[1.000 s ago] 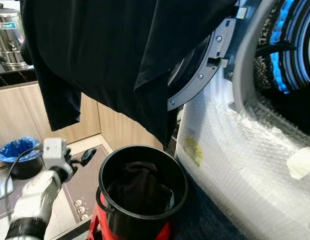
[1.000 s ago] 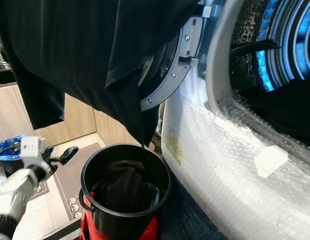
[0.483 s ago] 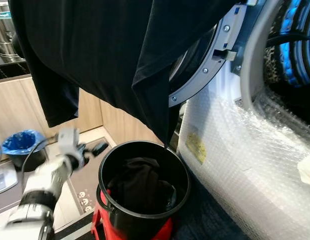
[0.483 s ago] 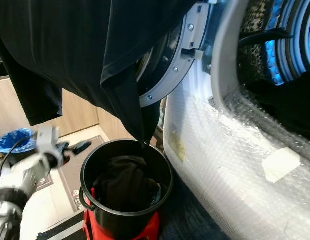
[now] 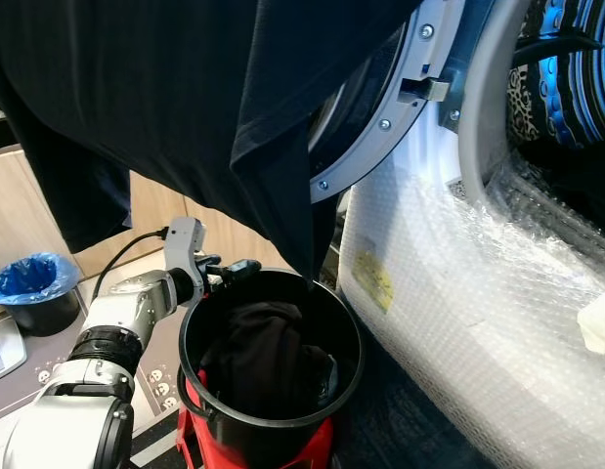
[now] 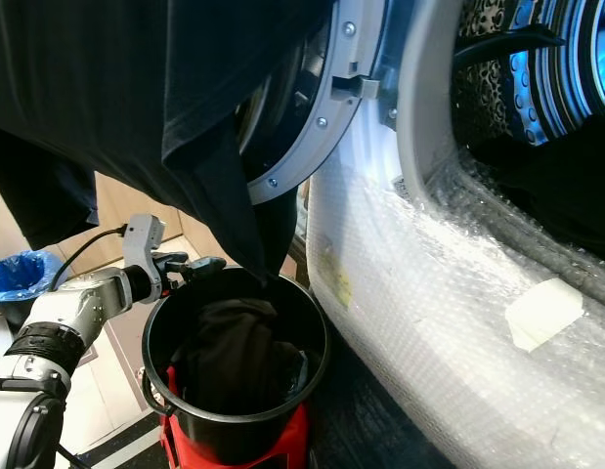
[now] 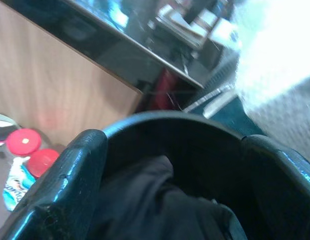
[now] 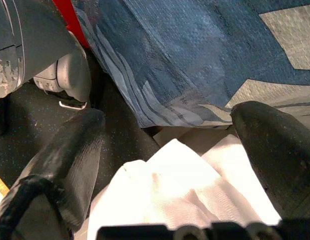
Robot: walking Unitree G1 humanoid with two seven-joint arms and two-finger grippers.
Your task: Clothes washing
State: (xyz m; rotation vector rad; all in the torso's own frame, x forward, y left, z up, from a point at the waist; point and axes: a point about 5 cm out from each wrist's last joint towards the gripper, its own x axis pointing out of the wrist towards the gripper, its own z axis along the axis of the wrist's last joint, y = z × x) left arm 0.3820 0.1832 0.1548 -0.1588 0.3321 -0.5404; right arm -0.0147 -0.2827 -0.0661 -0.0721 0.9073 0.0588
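A large black garment [image 5: 185, 98] hangs down from above, draped in front of the washing machine's open door [image 5: 405, 103]; its lowest corner dangles just over the black bucket [image 5: 358, 342]. Dark clothes [image 5: 263, 347] lie heaped inside the bucket. My left gripper [image 5: 232, 270] is at the bucket's far left rim, open and holding nothing. In the left wrist view its fingers [image 7: 59, 185] stand wide apart, with the bucket rim [image 7: 170, 116] and the dark clothes [image 7: 155, 200] between them. My right gripper [image 8: 167, 117] is open above a white cloth [image 8: 185, 190] and a blue patterned rug [image 8: 195, 50].
The washing machine front [image 5: 478, 313] is wrapped in bubble wrap, and its drum opening [image 5: 566, 88] glows blue at the upper right. The bucket stands on a red base [image 5: 193, 440]. A bin with a blue liner [image 5: 28, 288] sits on the floor at left, below wooden cabinets [image 5: 14, 215].
My left arm has risen and swung right from over the floor mat to the bucket's rim. The camera has shifted a little; the hanging garment stays draped above.
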